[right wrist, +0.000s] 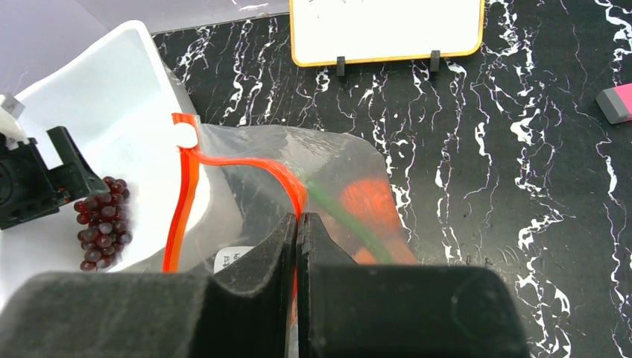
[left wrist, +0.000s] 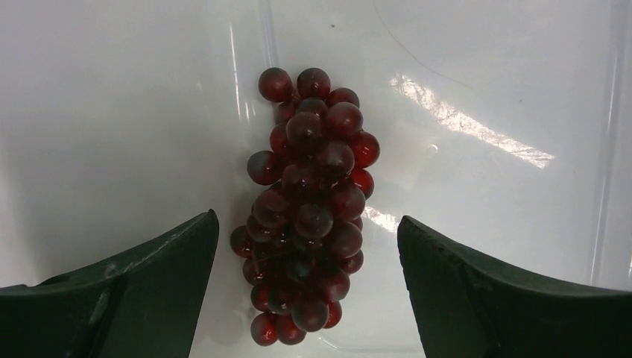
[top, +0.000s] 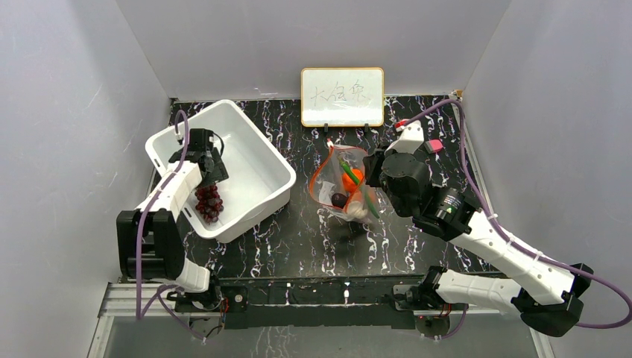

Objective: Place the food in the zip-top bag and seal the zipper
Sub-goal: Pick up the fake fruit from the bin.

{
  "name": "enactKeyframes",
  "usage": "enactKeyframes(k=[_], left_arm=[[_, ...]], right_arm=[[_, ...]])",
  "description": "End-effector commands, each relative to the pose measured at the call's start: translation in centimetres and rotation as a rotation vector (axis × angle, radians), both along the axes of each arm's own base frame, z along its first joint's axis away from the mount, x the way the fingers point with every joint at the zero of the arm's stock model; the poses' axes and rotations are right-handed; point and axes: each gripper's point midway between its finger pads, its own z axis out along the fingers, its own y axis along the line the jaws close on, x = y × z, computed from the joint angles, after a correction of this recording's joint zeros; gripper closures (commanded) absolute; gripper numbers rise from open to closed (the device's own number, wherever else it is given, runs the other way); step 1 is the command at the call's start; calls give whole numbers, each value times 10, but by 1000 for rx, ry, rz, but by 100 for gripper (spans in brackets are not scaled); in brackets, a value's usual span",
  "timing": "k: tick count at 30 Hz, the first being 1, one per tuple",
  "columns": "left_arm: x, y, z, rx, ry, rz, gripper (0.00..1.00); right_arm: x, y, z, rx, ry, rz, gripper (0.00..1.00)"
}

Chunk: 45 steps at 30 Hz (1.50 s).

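While astride grapes [left wrist: 309, 201], left gripper [left wrist: 307, 220] (bin [top: 253, 168] wall near)

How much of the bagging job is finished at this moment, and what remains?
Done: orange fruit and other pieces lie inside the zip-top bag. In hand: right fingers pinch its red zipper edge; left fingers stand open over the grape bunch in the white bin. Left: bag the grapes, seal the zipper.

White bin [top: 257, 168] left, whiteboard [top: 342, 96] upright at back, pink-grey block [right wrist: 615, 103] rt, all on black marbled tbl [top: 298, 239].
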Motion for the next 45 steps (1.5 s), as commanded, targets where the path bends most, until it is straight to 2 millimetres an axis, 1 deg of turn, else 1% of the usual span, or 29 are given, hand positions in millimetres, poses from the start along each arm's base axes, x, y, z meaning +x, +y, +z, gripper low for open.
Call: enactKeyframes(k=[1,4,7,14,17,19,21,23,26,28,33,35,38,41,45], left_arm=[[3,1,-8,-8,26,-9,12],[4,-4,-17,-37,39,-24,13],[5,-13,-26,-81,55,-47,16],[15,-37,-32,-200,36,-133,25],[23,-53,-29,-273,4,-192,32],[27,-71,-26,-357,-25,-241,36],[32,-85,-20,-428,-62,-284,37],[34,-90,-13,-455,-87,-293,38],[33,-83,-6,-417,-100,-273,34],[32,-73,-4,-366,-98,-250,30],[24,-44,-8,-217,-44,-186,21],[19,-28,-9,-138,-14,-148,18],[15,-13,-11,-62,26,-116,15],[13,-6,-15,-28,51,-100,14],[14,-12,-27,-57,67,-116,13]], right_arm=[[4,-6,27,72,-78,-37,100],[4,-7,26,67,-79,-39,100],[5,-8,27,67,-84,-43,100],[5,-8,28,69,-88,-46,100],[5,-8,30,72,-90,-43,100],[5,-7,29,73,-89,-39,100],[5,-5,30,75,-89,-36,100],[5,-5,31,78,-90,-36,100],[5,-5,32,77,-89,-34,100],[5,-5,32,77,-89,-34,100],[6,-3,31,76,-86,-27,100],[6,0,30,75,-83,-20,100],[6,1,30,73,-82,-15,100],[7,2,30,69,-84,-13,100],[7,2,29,65,-83,-13,100]])
